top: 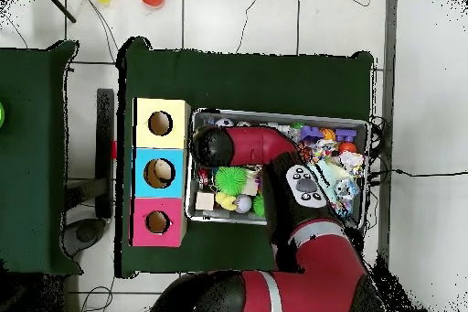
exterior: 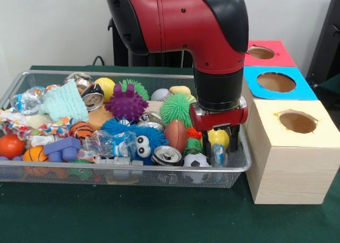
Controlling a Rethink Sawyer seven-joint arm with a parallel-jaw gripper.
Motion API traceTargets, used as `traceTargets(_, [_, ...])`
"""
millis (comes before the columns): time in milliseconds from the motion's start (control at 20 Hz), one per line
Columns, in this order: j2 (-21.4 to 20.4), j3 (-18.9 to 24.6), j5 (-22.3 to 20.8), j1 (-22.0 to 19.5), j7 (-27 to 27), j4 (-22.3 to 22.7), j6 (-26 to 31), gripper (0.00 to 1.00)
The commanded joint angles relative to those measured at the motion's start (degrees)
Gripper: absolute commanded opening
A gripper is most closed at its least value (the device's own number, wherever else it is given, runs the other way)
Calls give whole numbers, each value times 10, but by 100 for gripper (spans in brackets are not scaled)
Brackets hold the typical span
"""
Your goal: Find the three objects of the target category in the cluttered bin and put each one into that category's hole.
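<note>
Front view shows the red and black arm's gripper (exterior: 219,147) lowered into the right end of the silver wire-mesh bin (exterior: 122,168); its dark fingers stand either side of a small wrinkly see-through plastic bottle (exterior: 218,155) beside a yellow ball (exterior: 219,137) and a black-and-white football (exterior: 196,160); whether the jaws actually pinch it cannot be told from here. Another clear bottle (exterior: 109,144) lies mid-bin near a fuzzy blue toy with googly eyes (exterior: 142,142), and a third (exterior: 26,100) sits at the far left corner. Such bottles are likely light, thin-walled and slippery; a grip across the body should hold without crushing. The red-faced round hole (exterior: 261,52) in the pale wooden box lies farthest back, beyond the blue and yellow ones.
</note>
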Motion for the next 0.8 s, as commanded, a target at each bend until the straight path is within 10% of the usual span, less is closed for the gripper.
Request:
traceTargets(50, [60,61,-17,-13,-12,-75,-26,100])
traceTargets(100, [62,64,-19,-15,-14,-76,-27,0])
traceTargets(800, [28,24,-14,11,49,-37,-37,0])
